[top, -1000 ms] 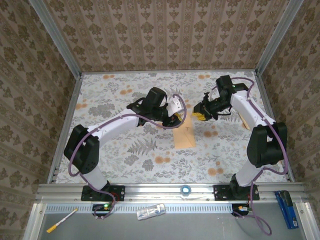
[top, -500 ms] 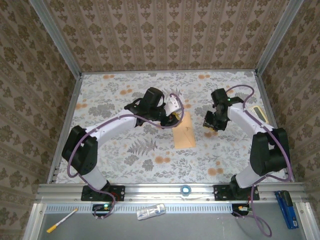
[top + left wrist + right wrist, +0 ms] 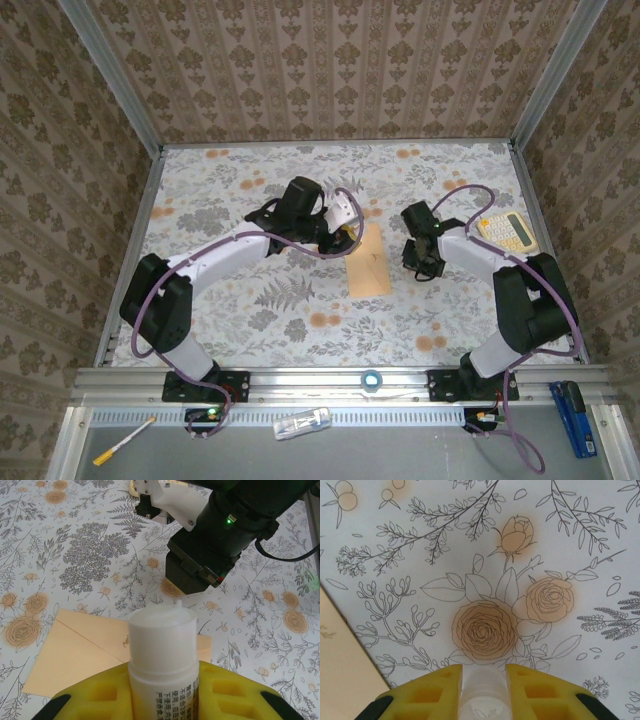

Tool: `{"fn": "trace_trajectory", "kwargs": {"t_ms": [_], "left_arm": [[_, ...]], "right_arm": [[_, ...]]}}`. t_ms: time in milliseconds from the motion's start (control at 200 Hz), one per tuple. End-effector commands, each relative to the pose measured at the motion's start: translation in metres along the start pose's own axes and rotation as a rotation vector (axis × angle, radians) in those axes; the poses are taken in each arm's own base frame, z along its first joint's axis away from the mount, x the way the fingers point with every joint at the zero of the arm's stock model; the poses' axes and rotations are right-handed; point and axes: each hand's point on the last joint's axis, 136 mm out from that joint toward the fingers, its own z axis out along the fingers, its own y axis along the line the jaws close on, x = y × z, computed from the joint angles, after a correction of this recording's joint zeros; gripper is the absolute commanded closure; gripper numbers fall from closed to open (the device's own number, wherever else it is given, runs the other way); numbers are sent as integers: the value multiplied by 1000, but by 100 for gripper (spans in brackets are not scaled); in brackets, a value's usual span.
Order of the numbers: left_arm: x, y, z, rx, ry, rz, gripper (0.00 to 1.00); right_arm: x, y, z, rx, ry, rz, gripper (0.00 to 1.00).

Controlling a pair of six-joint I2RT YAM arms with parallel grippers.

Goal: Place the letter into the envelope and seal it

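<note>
The left gripper (image 3: 162,692) was pinching a white tube (image 3: 162,645) between its yellow pads (image 3: 227,690). The tube stood up out of the grip with its rounded tip pointing away from the wrist. The envelope (image 3: 75,650) lay flat on the floral tablecloth (image 3: 90,555) just beyond and below that tip, reaching off to the gripper's left, with a diagonal fold line showing across it. From above, the left gripper (image 3: 345,233) hung at the envelope's (image 3: 368,262) far end. The right gripper (image 3: 484,692) was closed on a clear cap (image 3: 482,700) held between its pads, facing down at a printed rose. A corner of the envelope (image 3: 340,670) lay apart to its left. A pale calculator (image 3: 507,231) sat well to its right.
</note>
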Motion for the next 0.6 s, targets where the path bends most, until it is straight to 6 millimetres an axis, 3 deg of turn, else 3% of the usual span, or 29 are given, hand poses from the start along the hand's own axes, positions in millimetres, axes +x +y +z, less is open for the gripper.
{"fn": "trace_trajectory", "kwargs": {"t_ms": [0, 225, 595], "left_arm": [[-10, -5, -11, 10, -45, 0, 100], [-7, -5, -14, 8, -50, -9, 100], [-4, -4, -16, 7, -57, -21, 100]], "right_arm": [[-9, -4, -1, 34, -85, 44, 75], [1, -5, 11, 59, -49, 38, 70], [4, 0, 13, 51, -32, 26, 62]]}}
